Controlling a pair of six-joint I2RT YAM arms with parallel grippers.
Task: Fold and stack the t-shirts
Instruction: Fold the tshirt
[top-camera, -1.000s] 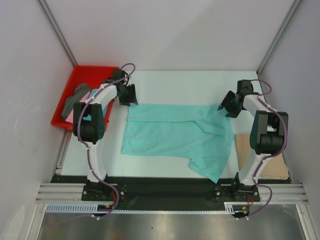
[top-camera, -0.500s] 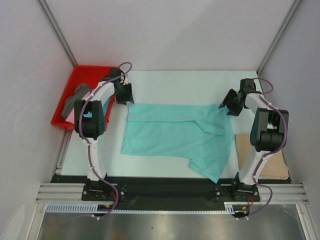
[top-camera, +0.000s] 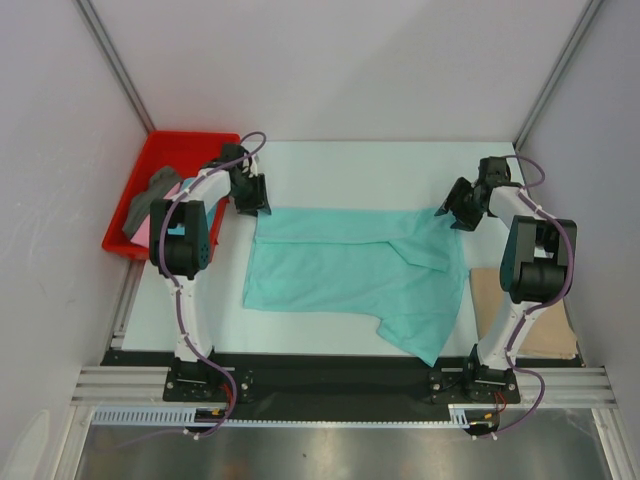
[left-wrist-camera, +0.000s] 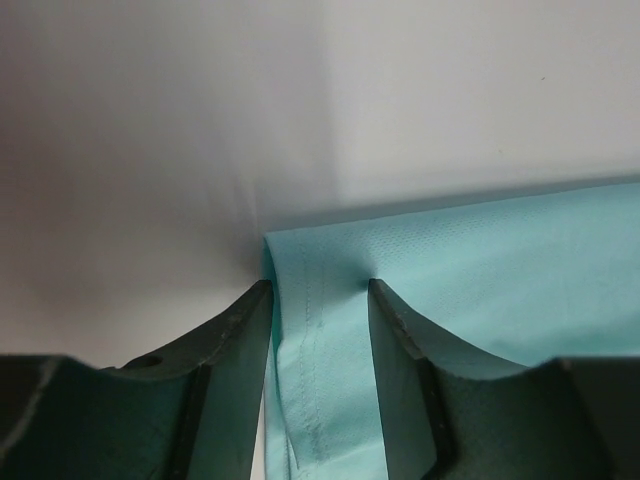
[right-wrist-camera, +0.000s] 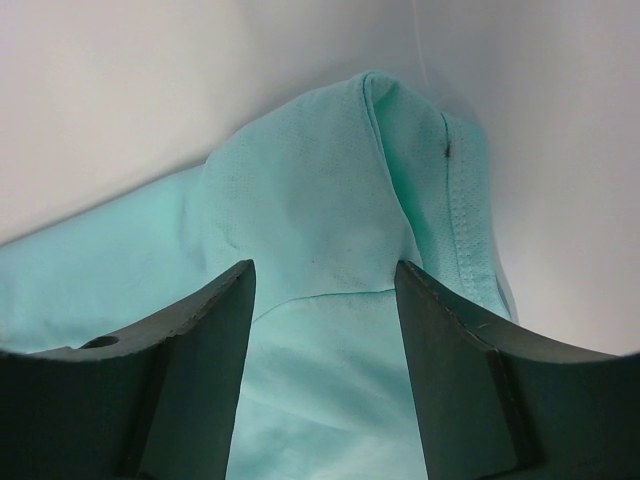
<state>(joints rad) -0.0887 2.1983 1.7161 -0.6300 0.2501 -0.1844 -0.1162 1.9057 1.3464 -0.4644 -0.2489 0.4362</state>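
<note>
From above, we see the red tray (top-camera: 165, 150) at far left, holding a dark grey shirt (top-camera: 150, 195) and a pink shirt (top-camera: 140, 232). Beside it the left arm reaches forward, its left gripper (top-camera: 252, 205) tipped down at the far left corner of the mint green shirt (top-camera: 340, 265), which lies spread across the middle of the table (top-camera: 360, 165). Only the wrist view shows that gripper (left-wrist-camera: 318, 290) parted and straddling the flat stitched hem, pinching nothing. The right arm bends inward, with the right gripper (top-camera: 447, 213) at the far right corner. Its wrist view shows the fingers (right-wrist-camera: 200, 330) spread around a raised fold, unclamped. A tan shirt (top-camera: 488, 290) lies beside that arm.
</note>
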